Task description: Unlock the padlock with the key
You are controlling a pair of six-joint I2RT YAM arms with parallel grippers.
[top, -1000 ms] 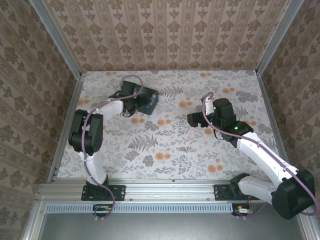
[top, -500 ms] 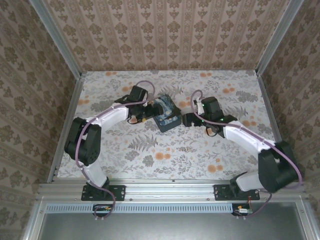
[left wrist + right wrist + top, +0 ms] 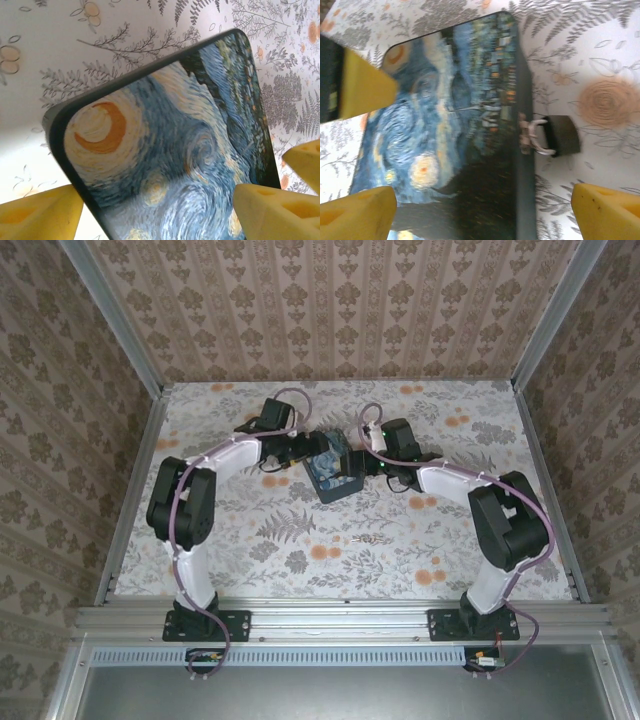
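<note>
The padlock (image 3: 561, 136) is small and dark, and its pale shackle hangs through the hasp on the side of the blue starry-night tin (image 3: 445, 145). My right gripper (image 3: 482, 215) is open; one yellow finger is over the tin's lid and the other over the cloth beyond the padlock. My left gripper (image 3: 155, 215) is open wide, with a finger on either side of the tin (image 3: 165, 150). In the top view both grippers flank the tin (image 3: 333, 470). A thin pale piece that looks like the key (image 3: 368, 537) lies on the cloth nearer the arm bases.
The tin sits mid-table on a floral cloth (image 3: 300, 550), and the two arms meet over it. Wallpapered walls and a metal frame (image 3: 135, 490) close in the left, right and back sides.
The tin has moved from the back left toward the middle and turned, with my left gripper following it. My right gripper has swung left up to the tin's right side.
</note>
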